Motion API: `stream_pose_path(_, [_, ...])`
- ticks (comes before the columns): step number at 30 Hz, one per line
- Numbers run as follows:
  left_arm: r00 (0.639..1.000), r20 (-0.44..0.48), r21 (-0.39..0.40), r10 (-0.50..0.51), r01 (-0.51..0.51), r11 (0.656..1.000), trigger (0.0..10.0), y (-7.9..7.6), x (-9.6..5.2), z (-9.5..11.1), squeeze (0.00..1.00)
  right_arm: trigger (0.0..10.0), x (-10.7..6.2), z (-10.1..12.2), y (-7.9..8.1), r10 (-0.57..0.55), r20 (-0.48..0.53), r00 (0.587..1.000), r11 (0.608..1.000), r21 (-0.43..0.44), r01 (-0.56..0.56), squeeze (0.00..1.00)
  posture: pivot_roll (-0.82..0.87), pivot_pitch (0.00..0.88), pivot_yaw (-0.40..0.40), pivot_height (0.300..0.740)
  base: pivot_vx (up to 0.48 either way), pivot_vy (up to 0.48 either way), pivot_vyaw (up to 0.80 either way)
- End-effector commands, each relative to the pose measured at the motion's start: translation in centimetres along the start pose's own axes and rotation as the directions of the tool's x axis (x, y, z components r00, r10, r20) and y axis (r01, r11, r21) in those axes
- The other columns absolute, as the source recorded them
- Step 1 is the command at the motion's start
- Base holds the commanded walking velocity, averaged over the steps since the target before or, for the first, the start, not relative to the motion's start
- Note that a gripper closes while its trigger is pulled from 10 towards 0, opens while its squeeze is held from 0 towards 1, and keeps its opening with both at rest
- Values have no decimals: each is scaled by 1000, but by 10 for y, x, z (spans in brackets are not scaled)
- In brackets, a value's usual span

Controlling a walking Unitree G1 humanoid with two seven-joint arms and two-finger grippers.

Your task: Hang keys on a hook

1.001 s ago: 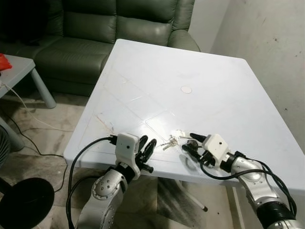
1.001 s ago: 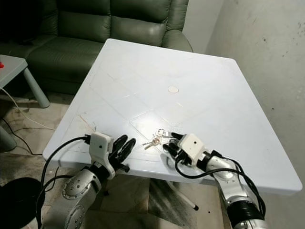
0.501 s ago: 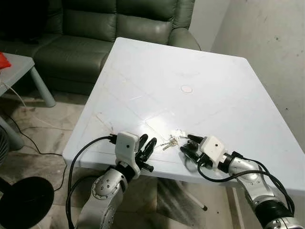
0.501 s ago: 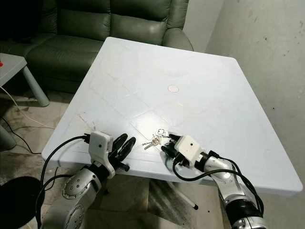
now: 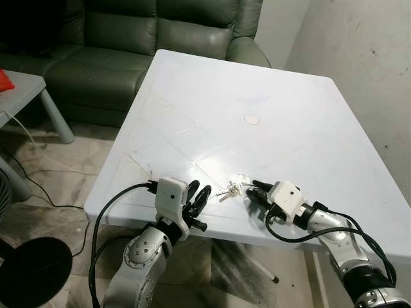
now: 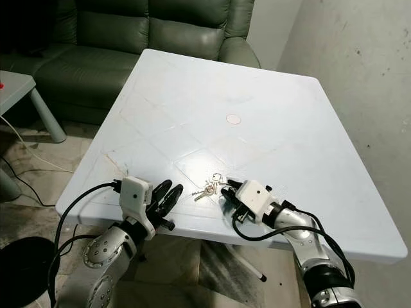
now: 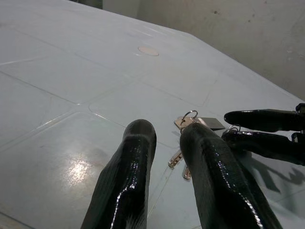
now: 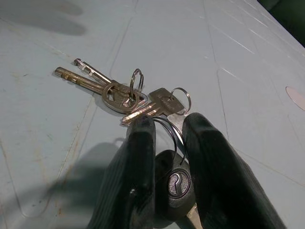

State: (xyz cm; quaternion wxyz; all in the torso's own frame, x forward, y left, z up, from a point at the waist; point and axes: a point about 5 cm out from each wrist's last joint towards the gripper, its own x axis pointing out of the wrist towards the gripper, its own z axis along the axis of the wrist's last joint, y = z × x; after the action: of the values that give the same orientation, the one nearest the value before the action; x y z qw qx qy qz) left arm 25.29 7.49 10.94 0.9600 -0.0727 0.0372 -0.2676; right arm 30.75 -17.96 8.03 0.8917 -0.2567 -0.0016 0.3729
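Keys [image 8: 125, 98]: lying flat on the white counter [image 5: 212, 102] near its front edge.
Right gripper [image 8: 167, 143]: resting on the counter just beside the keys, its fingers [image 8: 136, 176] closing around the dark fob on the ring.
Left gripper [image 5: 198, 200]: hovering at the counter's front edge near the keys, fingers [image 7: 128, 176] slightly parted, holding nothing.

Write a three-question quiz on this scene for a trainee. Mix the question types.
1. True or false: the bunch of silver metal keys lies on the white plastic table.
2. Which gripper has its fingers around the dark round key fob? A) left gripper B) right gripper
3. What green furniture stands behind the table?

Key: 1 true; 2 B; 3 the green leather sofa.
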Motion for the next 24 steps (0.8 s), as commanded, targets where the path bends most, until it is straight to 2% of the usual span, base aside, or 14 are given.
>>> stream_pose_path(1, [1000, 7, 6, -12, 12, 1000, 10000, -5, 1, 3, 0, 4824, -3, -2, -3, 23, -17, 1000, 1000, -14, -23, 0, 100, 84, -122, 740, 0, 0, 0])
stream_pose_path(2, [1000, 7, 6, -12, 12, 1000, 10000, -5, 1, 3, 0, 4824, -3, -2, -3, 31, -20, 999, 999, -13, -31, 0, 100, 84, -122, 740, 0, 0, 0])
stream_pose_path(3, [1000, 6, 7, -11, 11, 1000, 10000, -5, 1, 3, 0, 10000, -3, -4, -1, 64, -28, 998, 998, 5, -64, 0, 100, 84, -122, 740, 0, 0, 0])
stream_pose_path(5, [1000, 6, 8, -11, 11, 1000, 10000, -5, 1, 3, 0, 10000, -3, -5, 0, 97, -35, 995, 995, 27, -97, 0, 100, 85, -123, 740, 0, 0, 0])
stream_pose_path(10, [1000, 7, 9, -9, 9, 1000, 10000, -4, 2, 3, 0, 10000, -3, -5, -2, 84, -37, 996, 996, 18, -84, 0, 100, 83, -124, 740, 0, 0, 0])
stream_pose_path(11, [1000, 7, 9, -9, 9, 1000, 10000, -4, 2, 3, 0, 7529, -3, -5, -2, 85, -37, 996, 996, 20, -85, 0, 100, 83, -124, 740, 0, 0, 0])
stream_pose_path(12, [1000, 8, 9, -9, 9, 1000, 10000, -4, 2, 3, 0, 4078, -4, -5, -3, 86, -36, 996, 996, 22, -85, 0, 100, 83, -124, 740, 0, 0, 0])
stream_pose_path(13, [1000, 8, 10, -9, 9, 1000, 10000, -4, 2, 4, 0, 2471, -3, -4, -4, 79, -34, 996, 997, 19, -78, 0, 100, 83, -124, 740, 0, 0, 0])
stream_pose_path(14, [1000, 8, 10, -9, 8, 1000, 10000, -4, 2, 4, 0, 0, -4, -4, -5, 74, -31, 997, 997, 20, -73, 0, 100, 84, -123, 740, 0, 0, 0])
stream_pose_path(22, [1000, 8, 11, -8, 7, 1000, 10000, -4, 2, 4, 0, 196, -3, -2, -8, 69, -28, 997, 997, 21, -68, 0, 100, 84, -124, 740, 0, 0, 0])
stream_pose_path(23, [1000, 7, 10, -7, 7, 1000, 10000, -4, 2, 4, 0, 10000, -3, -2, -8, 74, -27, 997, 997, 14, -74, 0, 101, 82, -123, 740, 0, 0, 0])
stream_pose_path(24, [1000, 7, 10, -7, 7, 1000, 10000, -4, 2, 4, 0, 10000, -3, -2, -8, 74, -27, 997, 997, 14, -74, 0, 101, 82, -123, 740, 0, 0, 0])
